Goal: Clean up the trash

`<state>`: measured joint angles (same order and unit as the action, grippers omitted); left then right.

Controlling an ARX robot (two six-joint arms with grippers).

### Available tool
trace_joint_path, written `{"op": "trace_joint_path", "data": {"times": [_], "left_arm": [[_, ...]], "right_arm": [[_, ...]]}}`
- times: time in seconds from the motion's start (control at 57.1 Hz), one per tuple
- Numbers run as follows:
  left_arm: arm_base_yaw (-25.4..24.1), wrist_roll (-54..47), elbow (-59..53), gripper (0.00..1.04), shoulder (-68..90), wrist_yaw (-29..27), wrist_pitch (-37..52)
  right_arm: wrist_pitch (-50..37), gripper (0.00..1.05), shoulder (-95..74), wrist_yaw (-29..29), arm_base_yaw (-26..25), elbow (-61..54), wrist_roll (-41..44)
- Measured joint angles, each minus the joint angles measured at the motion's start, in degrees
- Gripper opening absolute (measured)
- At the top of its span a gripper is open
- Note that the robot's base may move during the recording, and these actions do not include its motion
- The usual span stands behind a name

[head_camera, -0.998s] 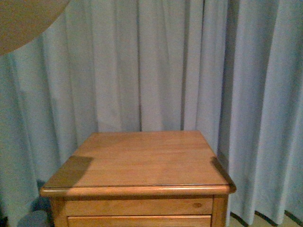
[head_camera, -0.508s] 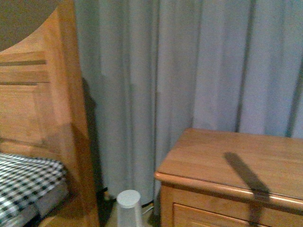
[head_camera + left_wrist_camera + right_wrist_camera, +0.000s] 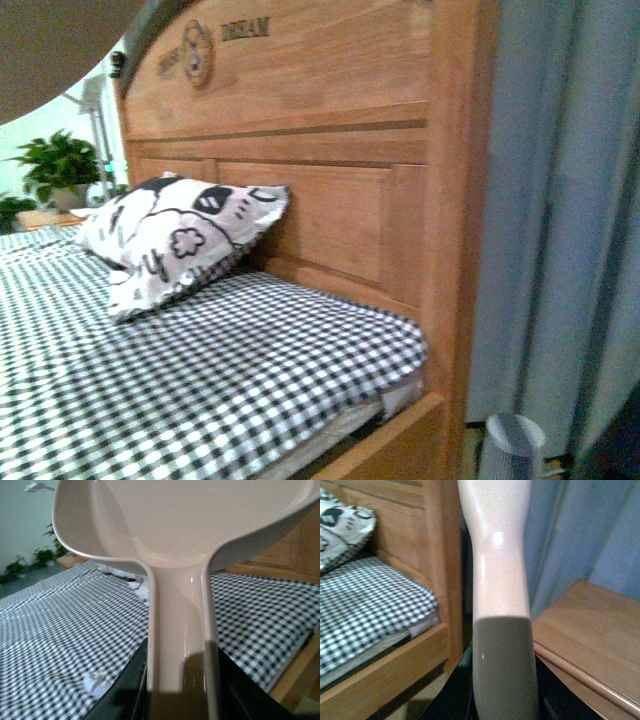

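View swung to bed (image 3: 250, 370); trash (image 3: 97, 682) near left jaws.

Checked bed (image 3: 250, 370) carries a patterned pillow (image 3: 180, 235)

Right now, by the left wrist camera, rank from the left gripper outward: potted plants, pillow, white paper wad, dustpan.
1. dustpan, in the left gripper itself.
2. white paper wad, on the checked sheet close by.
3. pillow, farther up the bed.
4. potted plants, beyond the bed.
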<state>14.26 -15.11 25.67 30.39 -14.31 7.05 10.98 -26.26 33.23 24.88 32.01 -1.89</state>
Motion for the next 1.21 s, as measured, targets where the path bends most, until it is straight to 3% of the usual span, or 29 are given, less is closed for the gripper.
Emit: {"op": "trace_joint_path", "data": {"times": [1.208], "left_arm": [[0.04, 0.02, -0.07, 0.28, 0.17, 0.79, 0.02]], "right_arm": [[0.00, 0.20, 0.11, 0.59, -0.02, -0.02, -0.11]]}}
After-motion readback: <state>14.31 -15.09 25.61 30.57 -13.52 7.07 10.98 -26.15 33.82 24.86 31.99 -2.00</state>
